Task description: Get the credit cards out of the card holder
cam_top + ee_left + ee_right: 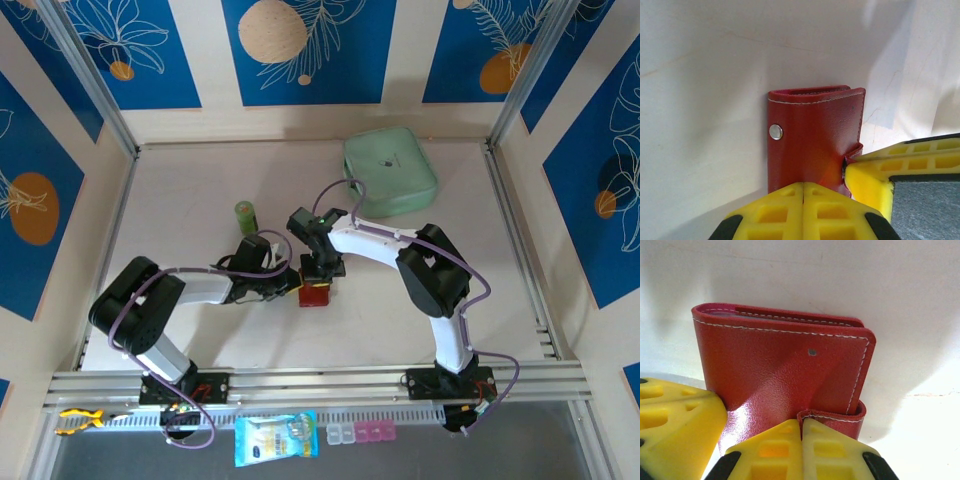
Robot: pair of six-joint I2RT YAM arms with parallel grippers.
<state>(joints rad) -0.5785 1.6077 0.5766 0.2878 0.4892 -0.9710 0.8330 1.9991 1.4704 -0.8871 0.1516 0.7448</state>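
Between the shut right jaws sits the snap tab (pixel 832 416); peel it up slowly while the closed left jaws pin the card holder (pixel 815 130), just ahead, to the tabletop (pixel 700 75).

White-black arms (pixel 365 240), purple cables (pixel 488 290), yellow fingers (pixel 790 194)

Card holder (pixel 785 365): dark red leather-look skin, fine grain, soft sheen where light caught it. White thread stitching ran along its edges. Snap stud (pixel 775 132) on card holder's cover: polished metal, bright. Left gripper's fingers (pixel 775 212), just below card holder: yellow moulded plastic, matt. Grey pad (pixel 925 210), right of card holder: rough, gritty-looking. Table (pixel 700 100) around card holder: pale, matt, faint scuffs. Pouch (pixel 390 172), beyond card holder: mint green, smooth. Rail (pixel 320 380), nearer than card holder: ribbed bare metal.
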